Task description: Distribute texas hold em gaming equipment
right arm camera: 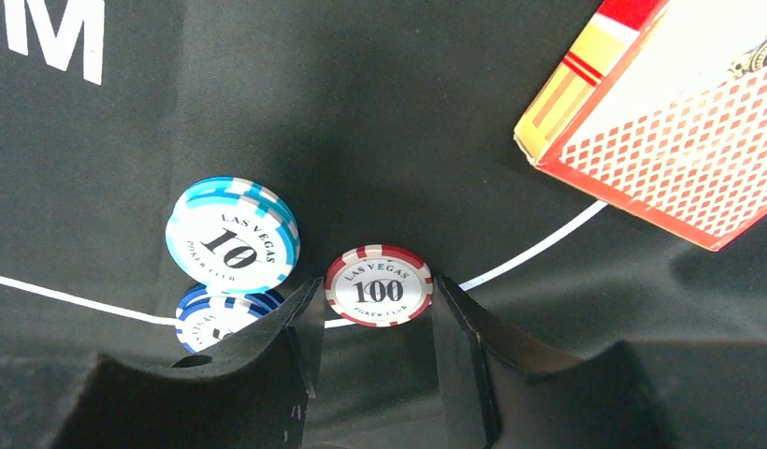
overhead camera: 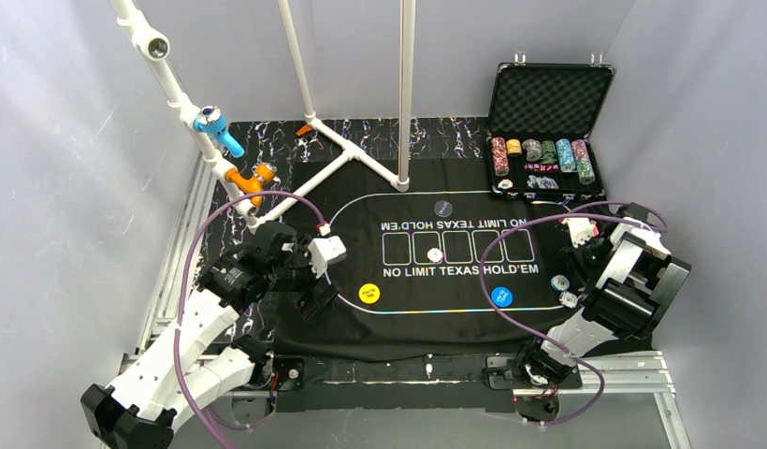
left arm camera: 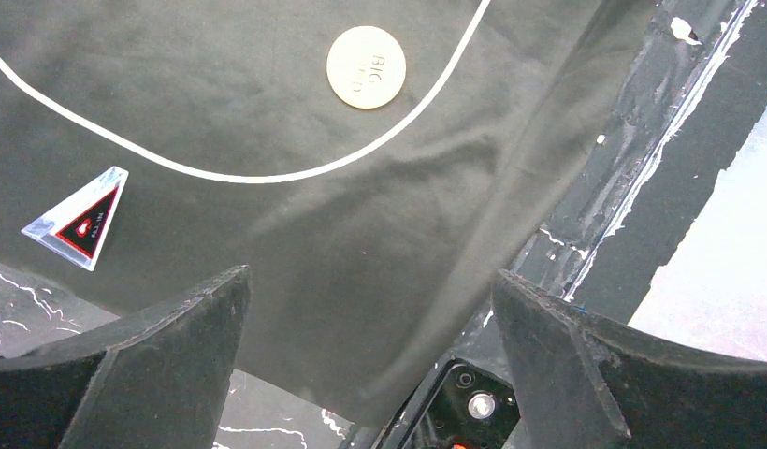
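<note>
Your right gripper [right arm camera: 378, 309] pinches the red 100 chip [right arm camera: 378, 286] by its rim, over the mat [right arm camera: 408, 140] and its white line [right arm camera: 539, 248]; blue 10 chips [right arm camera: 232, 234] sit at nine o'clock. Expect it hard, light, slick: squeeze squarely across its diameter. Your left gripper [left arm camera: 370, 318] gapes wide, empty.

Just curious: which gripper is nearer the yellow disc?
Left. The left gripper sits open beside the yellow disc; the right gripper is across the mat, pinching a red chip.

A pale round disc [left arm camera: 366, 67] lies on the black mat [left arm camera: 267, 94], inside a curved white line [left arm camera: 258, 177]. The left tool [left arm camera: 370, 281] hangs wide open above the mat's edge.
</note>
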Robot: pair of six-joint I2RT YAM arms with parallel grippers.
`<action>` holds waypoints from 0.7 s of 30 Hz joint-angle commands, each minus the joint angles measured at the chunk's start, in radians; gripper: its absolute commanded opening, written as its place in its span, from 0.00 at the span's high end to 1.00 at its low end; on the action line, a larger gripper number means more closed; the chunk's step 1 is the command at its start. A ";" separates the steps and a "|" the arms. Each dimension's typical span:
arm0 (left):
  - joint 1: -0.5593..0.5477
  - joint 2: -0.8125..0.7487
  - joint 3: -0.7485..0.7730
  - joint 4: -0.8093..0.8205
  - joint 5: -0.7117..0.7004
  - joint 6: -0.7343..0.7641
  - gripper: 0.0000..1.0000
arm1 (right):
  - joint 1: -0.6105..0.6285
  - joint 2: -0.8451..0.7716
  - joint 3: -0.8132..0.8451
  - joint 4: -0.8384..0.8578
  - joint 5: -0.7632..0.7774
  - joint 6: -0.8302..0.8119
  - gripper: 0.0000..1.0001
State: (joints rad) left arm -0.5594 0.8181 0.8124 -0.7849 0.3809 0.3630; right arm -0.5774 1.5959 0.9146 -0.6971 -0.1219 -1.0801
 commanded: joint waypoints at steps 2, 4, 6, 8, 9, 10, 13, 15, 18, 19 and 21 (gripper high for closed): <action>0.000 -0.004 0.008 -0.004 0.007 0.007 0.01 | -0.002 0.023 0.022 -0.073 -0.021 -0.027 0.55; 0.000 -0.004 0.007 -0.004 0.007 0.008 0.00 | -0.003 0.023 0.037 -0.092 -0.025 -0.027 0.56; 0.000 -0.005 0.007 -0.004 0.007 0.009 0.01 | -0.003 0.018 0.050 -0.107 -0.032 -0.027 0.58; 0.000 -0.005 0.005 -0.004 0.007 0.008 0.01 | -0.003 0.006 0.063 -0.123 -0.041 -0.027 0.59; 0.000 -0.007 0.005 -0.002 0.006 0.007 0.01 | -0.002 -0.003 0.070 -0.130 -0.049 -0.026 0.59; 0.000 -0.007 0.005 -0.003 0.007 0.007 0.01 | -0.002 -0.012 0.079 -0.139 -0.056 -0.026 0.59; -0.001 -0.008 0.007 -0.004 0.008 0.004 0.01 | 0.000 -0.036 0.108 -0.172 -0.080 -0.022 0.59; -0.001 -0.008 0.007 -0.004 0.009 0.004 0.01 | 0.008 -0.045 0.132 -0.197 -0.089 -0.018 0.59; -0.001 -0.006 0.005 -0.004 0.010 0.008 0.01 | 0.022 -0.056 0.181 -0.232 -0.103 -0.007 0.59; -0.001 -0.007 0.005 -0.003 0.012 0.006 0.01 | 0.031 -0.060 0.200 -0.247 -0.110 0.002 0.59; -0.001 -0.007 0.009 -0.004 0.014 0.003 0.01 | 0.063 -0.068 0.235 -0.273 -0.123 0.025 0.59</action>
State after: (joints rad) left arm -0.5594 0.8181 0.8124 -0.7849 0.3813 0.3630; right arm -0.5587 1.5791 1.0592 -0.8764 -0.1905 -1.0714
